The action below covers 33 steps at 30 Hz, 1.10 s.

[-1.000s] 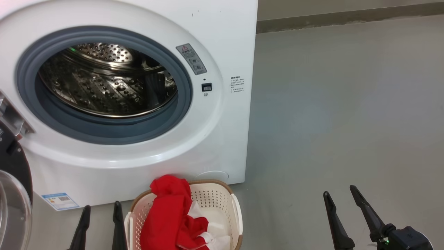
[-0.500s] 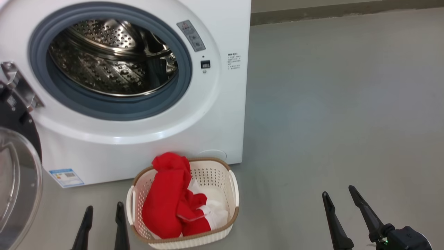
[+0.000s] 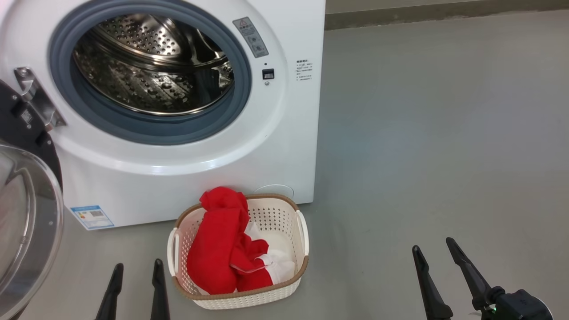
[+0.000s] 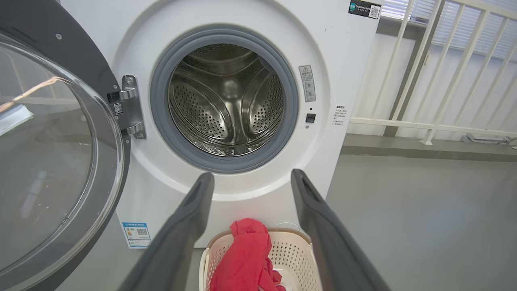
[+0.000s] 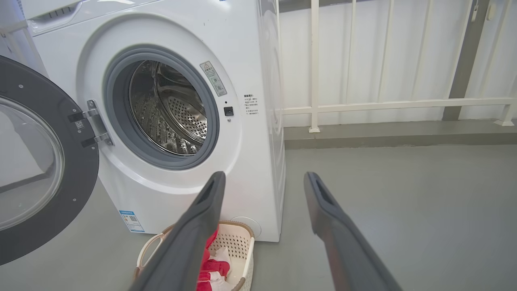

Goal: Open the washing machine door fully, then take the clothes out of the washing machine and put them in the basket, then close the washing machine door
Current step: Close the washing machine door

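Note:
The white washing machine (image 3: 284,146) stands with its door (image 3: 26,209) swung wide open at the left, glass bowl facing out. Its steel drum (image 3: 153,66) holds no clothes. The red and white clothes (image 3: 222,249) lie in the cream basket (image 3: 300,271) on the floor, right in front of the machine. My left gripper (image 3: 138,266) is open just left of the basket, holding nothing. My right gripper (image 3: 433,249) is open over bare floor to the right. In the left wrist view the drum (image 4: 226,101), door (image 4: 60,161) and basket (image 4: 291,250) lie ahead of the open left gripper (image 4: 250,178).
Grey floor (image 3: 422,133) stretches to the right of the machine. A white railing (image 5: 383,105) on a low kerb runs behind it. The open door (image 5: 36,161) juts out to the machine's left on its metal hinge (image 5: 95,127).
The head camera has shifted, so the machine sits higher and the whole basket has come into view. Both grippers have moved back from the machine and stay open.

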Motion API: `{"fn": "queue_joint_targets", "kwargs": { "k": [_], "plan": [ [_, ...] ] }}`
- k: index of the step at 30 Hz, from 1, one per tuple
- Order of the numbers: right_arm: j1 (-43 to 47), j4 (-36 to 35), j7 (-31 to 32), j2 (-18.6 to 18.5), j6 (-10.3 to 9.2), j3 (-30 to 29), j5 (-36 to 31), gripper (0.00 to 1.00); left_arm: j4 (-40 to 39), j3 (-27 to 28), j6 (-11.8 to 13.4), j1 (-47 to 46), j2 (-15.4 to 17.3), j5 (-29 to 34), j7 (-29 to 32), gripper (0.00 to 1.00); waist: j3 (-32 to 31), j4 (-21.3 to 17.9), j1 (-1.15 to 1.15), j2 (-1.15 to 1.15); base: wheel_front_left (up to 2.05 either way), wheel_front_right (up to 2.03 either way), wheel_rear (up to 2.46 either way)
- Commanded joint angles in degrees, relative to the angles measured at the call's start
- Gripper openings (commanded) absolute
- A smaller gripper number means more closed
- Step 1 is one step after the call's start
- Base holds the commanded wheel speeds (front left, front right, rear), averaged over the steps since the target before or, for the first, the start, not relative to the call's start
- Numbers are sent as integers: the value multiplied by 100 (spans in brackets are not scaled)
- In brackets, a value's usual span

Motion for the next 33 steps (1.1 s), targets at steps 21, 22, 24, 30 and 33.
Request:
{"fn": "queue_joint_targets", "kwargs": {
  "k": [21,22,24,30,33],
  "plan": [
    [-41,-128,-19,-34,9,206,44,100,-309,246,295,-173,166,248,-23,100,-106,1186,0,0,0,0,0],
    [-37,-129,-19,-34,9,207,39,100,-313,245,305,-164,170,256,-20,100,-119,1266,0,0,0,0,0],
    [-26,-130,-16,-34,9,217,35,100,-321,246,324,-144,176,263,-15,100,-151,1420,0,0,0,0,0],
    [9,-137,5,-34,9,242,28,100,-371,289,397,-94,232,312,10,100,-223,1847,0,0,0,0,0],
    [34,-135,7,-34,9,256,39,100,-393,299,428,-69,250,328,24,100,-253,2036,0,0,0,0,0]
  ]
}}
